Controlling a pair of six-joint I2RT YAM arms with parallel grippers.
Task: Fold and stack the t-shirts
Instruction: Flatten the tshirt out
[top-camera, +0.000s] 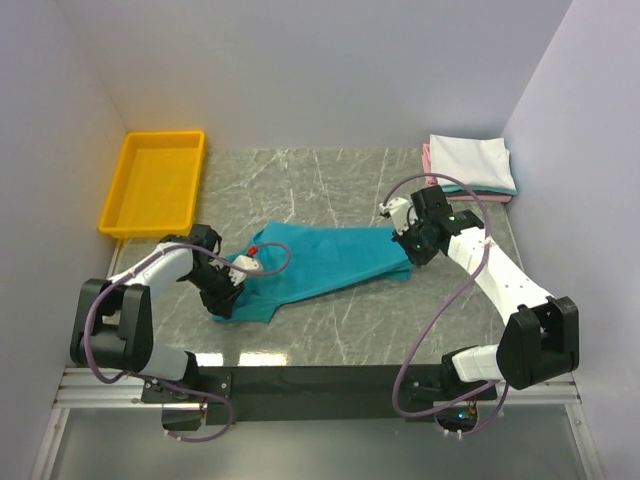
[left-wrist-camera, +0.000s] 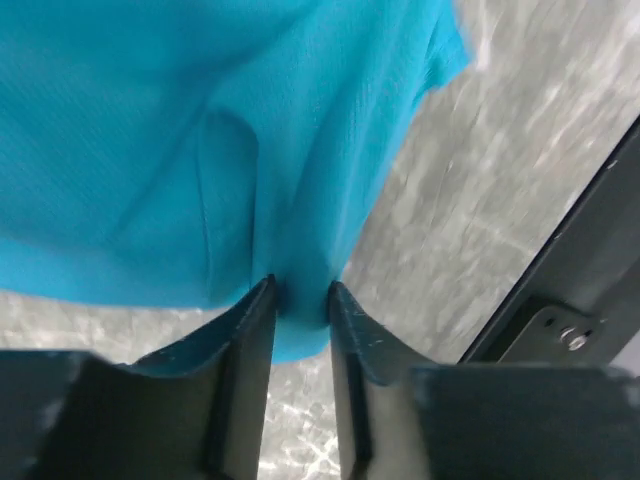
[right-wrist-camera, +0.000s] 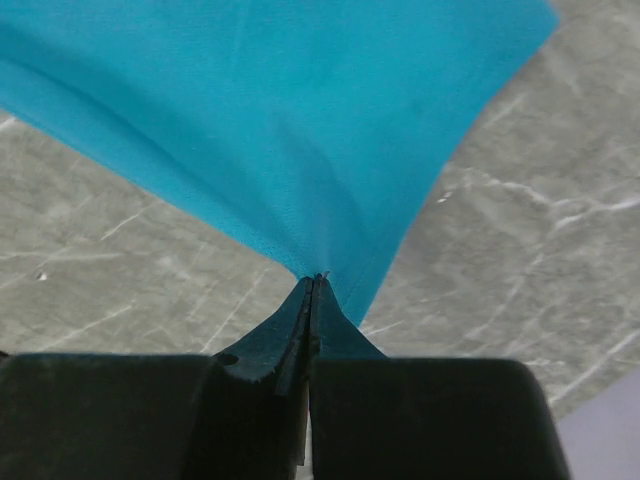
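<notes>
A teal t-shirt (top-camera: 325, 258) lies stretched across the middle of the marble table, partly folded. My left gripper (top-camera: 228, 292) is partly open at its near left edge. In the left wrist view the cloth (left-wrist-camera: 200, 150) lies loose between the parted fingers (left-wrist-camera: 255, 325) at the gripper (left-wrist-camera: 300, 300). My right gripper (top-camera: 408, 246) is shut on the shirt's right corner. In the right wrist view its jaws (right-wrist-camera: 312, 285) meet tightly on the cloth (right-wrist-camera: 290, 120), which is pulled up off the table. A stack of folded t-shirts (top-camera: 470, 163), white on top with pink and teal beneath, sits at the back right.
A yellow plastic bin (top-camera: 155, 182) stands at the back left. White walls close in on three sides. The table's black front rail (top-camera: 330, 378) runs along the near edge and shows in the left wrist view (left-wrist-camera: 570, 300).
</notes>
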